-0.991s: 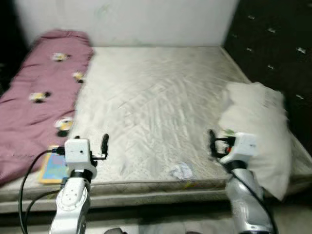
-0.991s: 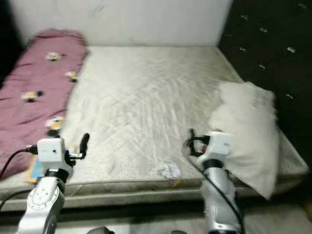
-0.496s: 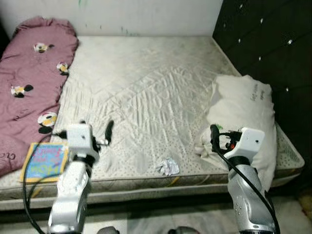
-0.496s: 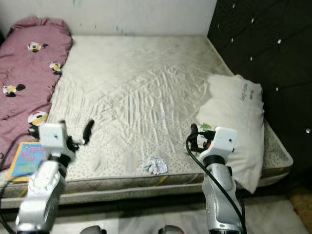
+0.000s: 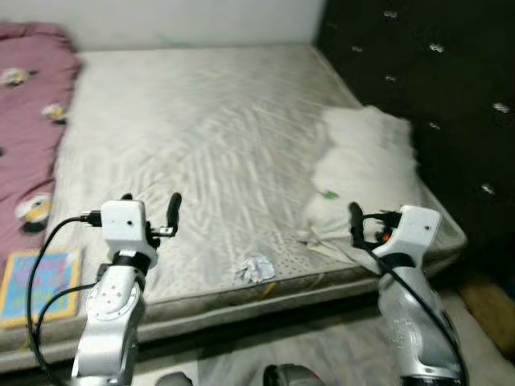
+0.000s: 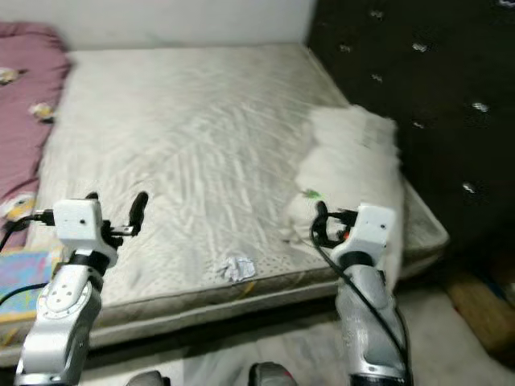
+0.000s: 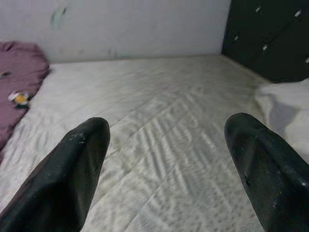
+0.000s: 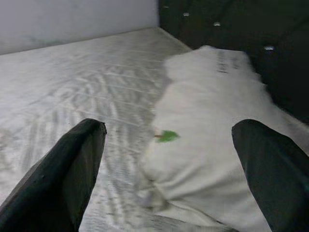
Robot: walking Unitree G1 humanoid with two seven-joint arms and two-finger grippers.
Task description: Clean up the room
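A crumpled white paper (image 5: 256, 268) lies on the bare mattress (image 5: 201, 137) near its front edge, between my two arms. A white pillow (image 5: 366, 173) rests at the mattress's right side, with a small green tree printed on it. My left gripper (image 7: 166, 130) is open and empty, held above the front left part of the mattress. My right gripper (image 8: 168, 126) is also open and empty, hovering just before the pillow's near end. A colourful book (image 5: 32, 281) lies at the front left corner.
A pink blanket (image 5: 28, 121) with small figures covers the mattress's left side. A dark tufted headboard (image 5: 418, 80) rises along the right, and a pale wall stands at the far end. Grey floor (image 5: 338, 346) runs along the bed's front edge.
The camera has swung to the right, so the bed, blanket and book slid left in view. Both arms have moved too, with fingers open.
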